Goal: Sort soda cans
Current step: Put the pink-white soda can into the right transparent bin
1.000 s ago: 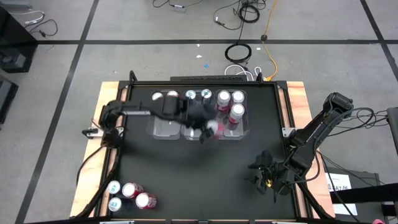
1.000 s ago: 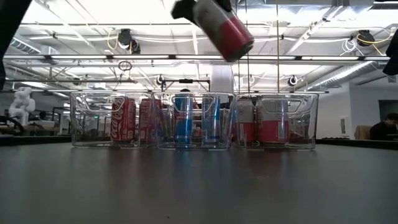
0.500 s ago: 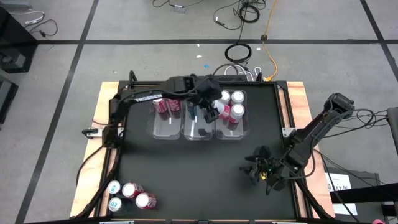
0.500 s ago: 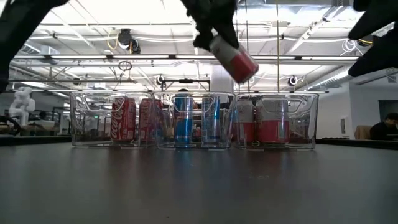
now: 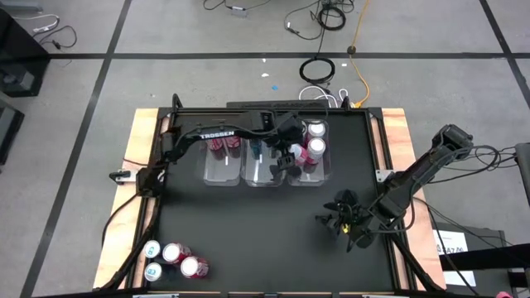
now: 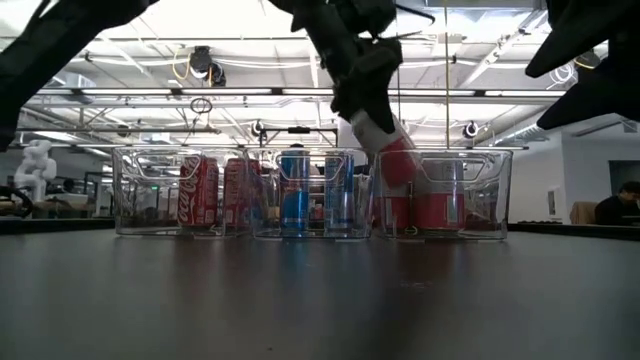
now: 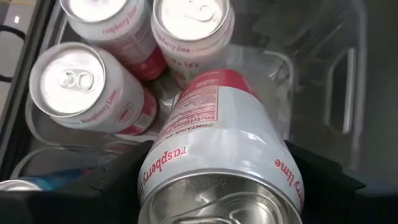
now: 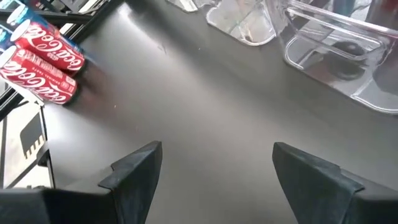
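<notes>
My left gripper (image 6: 375, 125) clasping a pink can (image 6: 395, 158), tilted over the right-hand bin (image 6: 495, 195) beside three matching cans (image 7: 84, 87), my right gripper (image 8: 214, 168) spread wide, empty, above bare table (image 8: 205, 106)

Three bins (image 5: 265, 172) abreast at table's (image 5: 248, 240) rear — perhaps four cans (image 5: 171, 258) near-left.

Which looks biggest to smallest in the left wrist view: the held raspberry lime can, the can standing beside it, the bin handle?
1. Held raspberry lime can, nearest the camera.
2. Standing can.
3. Bin handle.
</notes>
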You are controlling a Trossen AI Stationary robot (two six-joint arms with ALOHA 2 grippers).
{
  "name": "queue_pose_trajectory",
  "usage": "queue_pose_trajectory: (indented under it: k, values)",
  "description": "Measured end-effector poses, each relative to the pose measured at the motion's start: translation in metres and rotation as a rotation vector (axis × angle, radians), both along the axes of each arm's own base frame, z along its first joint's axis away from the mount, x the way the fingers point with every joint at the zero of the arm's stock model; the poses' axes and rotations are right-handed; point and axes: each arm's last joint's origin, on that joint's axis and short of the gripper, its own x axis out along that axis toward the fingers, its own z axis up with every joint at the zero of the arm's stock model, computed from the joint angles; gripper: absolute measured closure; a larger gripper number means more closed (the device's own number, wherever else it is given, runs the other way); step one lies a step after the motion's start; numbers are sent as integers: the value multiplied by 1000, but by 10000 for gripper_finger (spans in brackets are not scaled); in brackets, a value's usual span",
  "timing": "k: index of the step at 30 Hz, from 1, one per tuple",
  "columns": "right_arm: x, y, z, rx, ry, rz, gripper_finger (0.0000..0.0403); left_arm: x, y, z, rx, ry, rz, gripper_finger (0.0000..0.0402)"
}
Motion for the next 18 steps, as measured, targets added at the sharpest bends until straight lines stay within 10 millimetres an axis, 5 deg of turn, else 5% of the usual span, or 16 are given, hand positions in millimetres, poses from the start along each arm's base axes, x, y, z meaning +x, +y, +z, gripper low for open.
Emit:
queue_pose_trajectory:
  k: [11, 18]
  values:
    - [2, -2, 0, 3, -3, -9, 106, -12, -4, 27, 28, -56, 16, 81]
    - [1, -2, 0, -25, 10, 16, 106, -29, -37, 65, 38, -114, -48, 81]
